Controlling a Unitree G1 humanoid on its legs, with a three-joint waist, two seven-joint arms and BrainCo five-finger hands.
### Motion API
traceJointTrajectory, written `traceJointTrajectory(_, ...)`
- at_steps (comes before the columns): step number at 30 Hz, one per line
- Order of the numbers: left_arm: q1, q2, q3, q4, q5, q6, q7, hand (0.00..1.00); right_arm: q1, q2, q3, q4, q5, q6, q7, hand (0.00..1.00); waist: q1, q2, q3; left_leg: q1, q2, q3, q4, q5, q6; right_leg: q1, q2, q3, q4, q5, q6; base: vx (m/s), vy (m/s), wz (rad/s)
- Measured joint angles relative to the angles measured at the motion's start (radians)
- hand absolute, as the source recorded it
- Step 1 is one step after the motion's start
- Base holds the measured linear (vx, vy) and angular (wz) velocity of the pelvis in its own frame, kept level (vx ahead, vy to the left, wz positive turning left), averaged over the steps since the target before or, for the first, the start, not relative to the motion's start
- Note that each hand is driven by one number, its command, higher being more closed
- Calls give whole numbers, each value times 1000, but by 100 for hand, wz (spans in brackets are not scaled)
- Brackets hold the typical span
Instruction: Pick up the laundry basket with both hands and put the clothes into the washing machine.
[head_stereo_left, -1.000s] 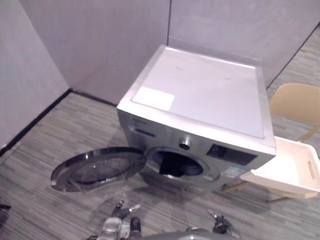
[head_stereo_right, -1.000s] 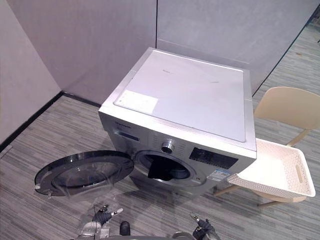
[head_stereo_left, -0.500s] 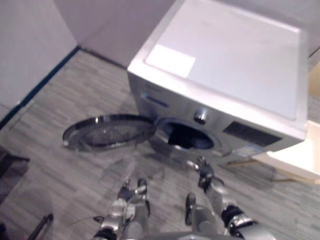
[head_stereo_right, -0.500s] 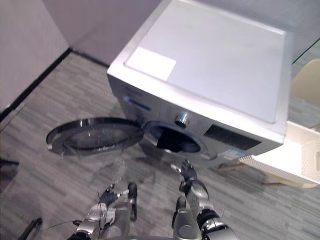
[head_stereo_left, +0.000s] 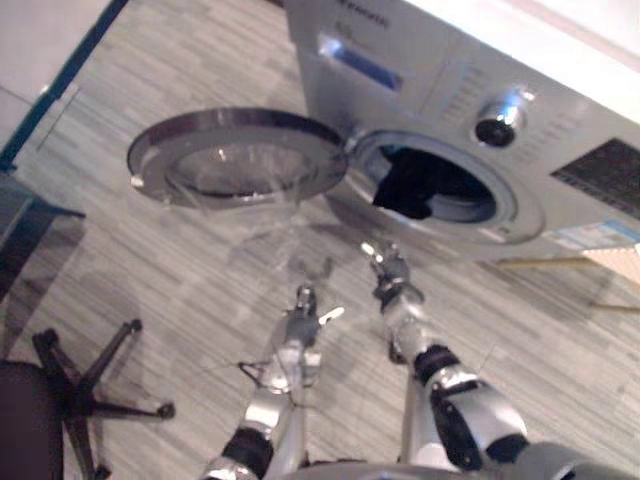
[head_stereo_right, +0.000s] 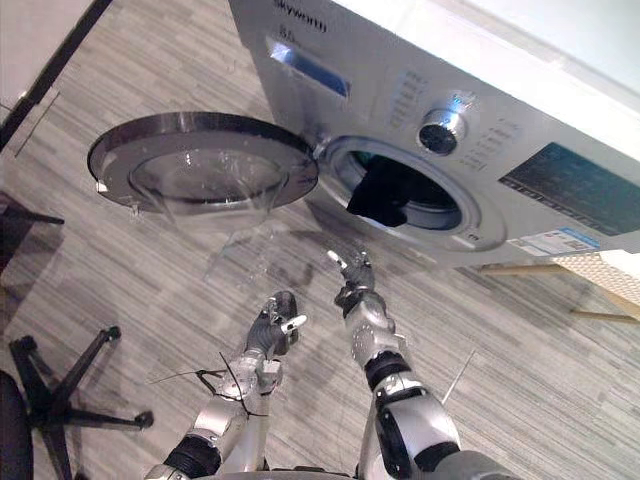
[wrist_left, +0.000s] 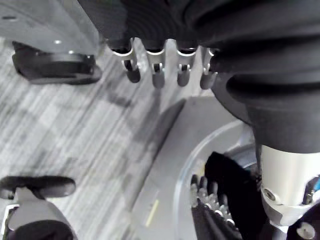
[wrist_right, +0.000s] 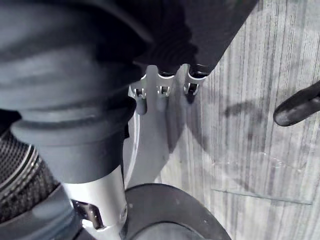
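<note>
The silver washing machine (head_stereo_left: 440, 90) stands ahead with its round door (head_stereo_left: 240, 155) swung open to the left. A dark garment (head_stereo_left: 405, 190) hangs inside the drum mouth and also appears in the left wrist view as dark cloth (wrist_left: 225, 170). My left hand (head_stereo_left: 300, 325) is low over the floor, below the door, fingers relaxed and empty. My right hand (head_stereo_left: 392, 280) reaches up just under the drum opening, fingers extended, holding nothing. A corner of the white laundry basket (head_stereo_right: 605, 272) shows at the right edge beside the machine.
A black office chair base (head_stereo_left: 90, 395) with castors stands on the grey plank floor at the lower left. A dark skirting line (head_stereo_left: 60, 85) marks the wall at the upper left. Wooden chair legs (head_stereo_left: 600, 305) show under the basket.
The camera has tilted down and come closer to the machine. Both arms have stretched further forward, the right hand now near the drum opening.
</note>
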Motion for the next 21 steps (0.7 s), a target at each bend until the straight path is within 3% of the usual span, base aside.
traceJointTrajectory(4, -43, -21, -15, -16, -27, 0, 4, 0, -80, -53, -11, 17, 75, 1, -18, 0, 26, 18, 15, -105, -1, -21, 61, -5, 8, -97, -5, 1, 70, -21, 0, -6, -65, 3)
traceJointTrajectory(11, -92, -36, -37, -16, -89, 1, 6, 0, -151, -153, -1, 49, 167, 1, -27, 0, 56, 20, 38, -215, -2, -47, 142, -10, 9, -207, -20, -7, 191, -71, -12, 27, -105, 8)
traceJointTrajectory(21, -105, -38, -90, -93, -125, 1, 27, 0, -182, -242, 76, 102, 310, -3, -68, 0, 57, 31, 55, -359, -2, -77, 220, -13, 3, -349, -32, -17, 308, -116, -26, -13, -90, 3)
